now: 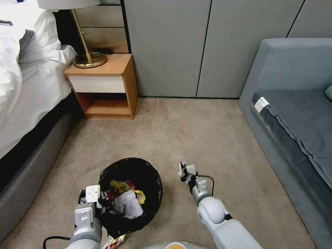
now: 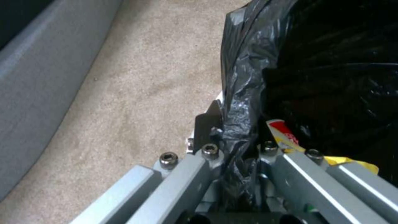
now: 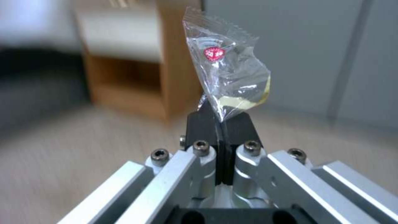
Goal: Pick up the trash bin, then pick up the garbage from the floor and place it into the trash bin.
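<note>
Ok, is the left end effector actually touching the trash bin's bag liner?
Touching. The left wrist view shows the left end effector closed on the folded black bag liner at the trash bin rim, with plastic pinched between its fingers.

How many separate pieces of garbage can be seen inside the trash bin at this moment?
4 distinguishable in the trash bin: two yellow wrappers, a red-and-white carton beside them, and a white tissue on top toward the robot. More may lie hidden underneath.

Head camera looks steeply down from above over carpet. Left wrist camera sits tight against the bin liner. Right wrist camera faces the nightstand, shared with the head view.
</note>
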Robot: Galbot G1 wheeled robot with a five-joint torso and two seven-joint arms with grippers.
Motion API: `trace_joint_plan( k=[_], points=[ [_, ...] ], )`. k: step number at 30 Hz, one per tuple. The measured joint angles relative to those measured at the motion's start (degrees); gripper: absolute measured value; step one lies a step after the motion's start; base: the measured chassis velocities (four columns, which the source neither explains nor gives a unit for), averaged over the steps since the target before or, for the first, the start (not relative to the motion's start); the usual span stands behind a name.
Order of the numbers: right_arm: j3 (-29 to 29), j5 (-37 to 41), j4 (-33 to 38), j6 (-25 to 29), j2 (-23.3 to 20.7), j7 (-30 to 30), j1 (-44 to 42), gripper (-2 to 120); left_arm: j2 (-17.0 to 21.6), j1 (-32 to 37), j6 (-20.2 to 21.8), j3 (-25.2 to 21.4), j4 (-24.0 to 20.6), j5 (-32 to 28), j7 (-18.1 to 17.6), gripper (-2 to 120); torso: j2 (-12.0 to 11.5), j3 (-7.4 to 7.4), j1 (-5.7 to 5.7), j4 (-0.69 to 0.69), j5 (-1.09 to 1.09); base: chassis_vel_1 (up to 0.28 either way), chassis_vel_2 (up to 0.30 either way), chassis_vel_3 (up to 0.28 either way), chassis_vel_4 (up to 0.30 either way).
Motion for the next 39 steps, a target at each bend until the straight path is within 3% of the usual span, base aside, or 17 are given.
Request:
trace_joint_plan(
  k=[2,3,5,9,21,31,39],
  points=[
    [-0.2,-0.4,7.1,2.9,-0.9,-3.2,-0.2,0,-0.3,-0.2,0.0,0.4,0.2,0.1,0.0,0,0.0,0.0,0.0,0.0,0.0,0.0,0.0,0.0,0.0],
    [-0.2,-0.4,7.1,2.9,-0.9,-3.2,-0.2,0,-0.3,-0.2,0.0,0.4,0.2,0.1,0.0,0,0.0,0.0,0.0,0.0,0.0,0.0,0.0,0.0,0.0],
    [-1.4,0.2,13.1,5.6,-2.1,-8.4,-0.7,0,-0.6,-0.4,0.0,0.7,0.4,0.4,0.0,0,0.0,0.0,0.0,0.0,0.01,0.0,0.0,0.0,0.0],
    [-4.3,0.3,16.4,8.3,-3.9,-15.6,-1.6,0,-0.9,-0.6,0.0,0.9,0.4,0.5,0.0,0,0.0,0.0,0.0,-0.01,0.01,0.0,0.0,0.0,0.0],
    [-14.4,-1.8,8.4,9.7,-4.8,-17.7,-0.9,0,-1.0,-0.4,0.1,0.9,0.0,0.7,0.1,0,0.0,0.0,0.0,0.0,0.01,0.0,0.0,0.0,0.0],
    [-16.2,-2.7,2.4,9.5,-5.0,-17.6,0.0,2,-1.0,-0.7,0.3,1.1,-0.1,0.7,0.1,0,0.0,0.0,0.0,0.0,0.01,0.0,0.0,0.0,0.0],
    [-15.9,-2.8,1.8,9.1,-4.8,-17.6,-0.2,35,-0.9,-1.2,0.4,1.2,0.0,0.5,0.1,0,0.0,0.0,0.0,0.0,0.0,0.0,0.0,0.0,0.0]
  ],
)
